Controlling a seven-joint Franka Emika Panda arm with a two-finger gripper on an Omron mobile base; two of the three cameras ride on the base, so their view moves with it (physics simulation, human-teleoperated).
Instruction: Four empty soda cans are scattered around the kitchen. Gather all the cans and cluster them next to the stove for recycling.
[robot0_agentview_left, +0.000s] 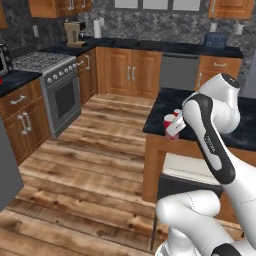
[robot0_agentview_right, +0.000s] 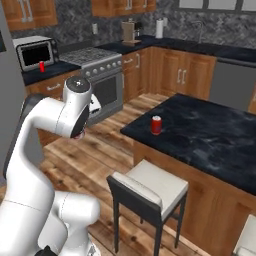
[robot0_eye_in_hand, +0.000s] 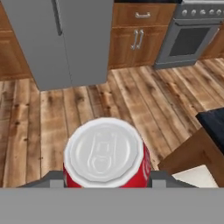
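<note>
a: where is the two-finger gripper (robot0_eye_in_hand: 107, 181) seen, and what is gripped?

b: in the hand view a red soda can with a silver top (robot0_eye_in_hand: 105, 154) is clasped between the two dark finger tips, above the wood plank floor (robot0_eye_in_hand: 52, 118). in the left base view the same can (robot0_agentview_left: 170, 124) is seen held up beside the white arm, by the near left edge of the black marbled island counter (robot0_agentview_left: 170, 102).

a: are other cans seen?

b: a second red can with a silver top (robot0_agentview_right: 156, 125) is seen upright on the island counter, near its left corner, in the right base view. a small red can (robot0_agentview_right: 42, 66) is seen far left, on the dark counter in front of the microwave (robot0_agentview_right: 36, 52).

a: and the stove?

b: the silver stainless gas range (robot0_agentview_left: 52, 85) is set against the left wall, between orange-brown wooden cabinets (robot0_agentview_left: 22, 117), well apart from the held can. a dark stool with a pale seat (robot0_agentview_right: 149, 192) is placed at the island's near side.
</note>
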